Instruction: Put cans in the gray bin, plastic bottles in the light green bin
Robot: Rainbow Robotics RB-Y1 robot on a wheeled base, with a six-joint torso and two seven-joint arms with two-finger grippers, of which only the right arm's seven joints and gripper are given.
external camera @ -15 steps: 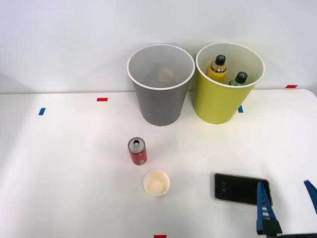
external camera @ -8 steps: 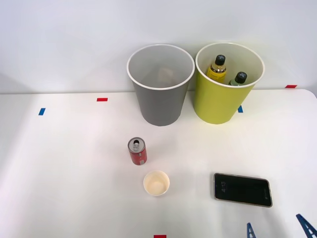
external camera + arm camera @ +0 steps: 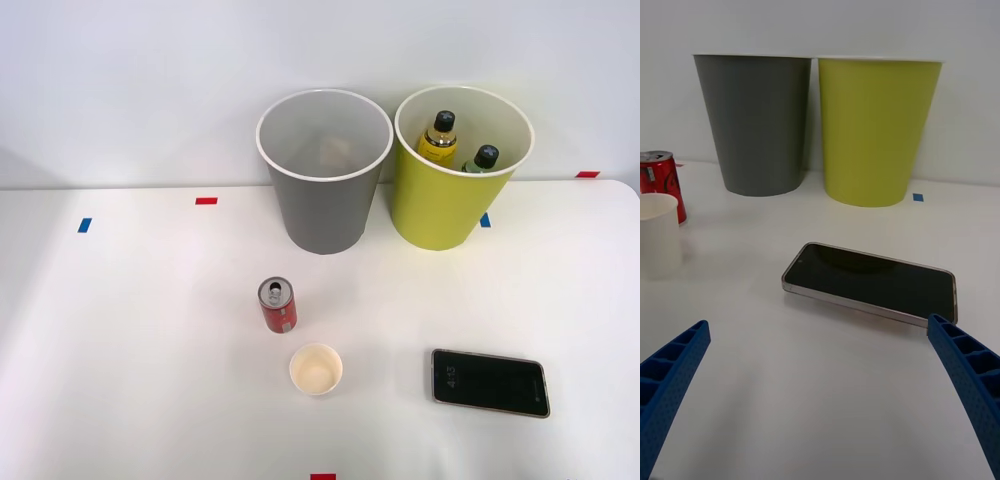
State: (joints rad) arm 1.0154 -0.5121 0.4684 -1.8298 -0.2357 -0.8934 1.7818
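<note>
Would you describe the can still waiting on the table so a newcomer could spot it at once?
Start at the gray bin at the table's back and come toward the robot: the red can stands upright there. Just nearer sits a cream paper cup; the can alone is red with a silver top.

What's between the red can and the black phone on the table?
In the front view, a cream paper cup stands between the short red can and the flat black phone, much nearer the can.
</note>
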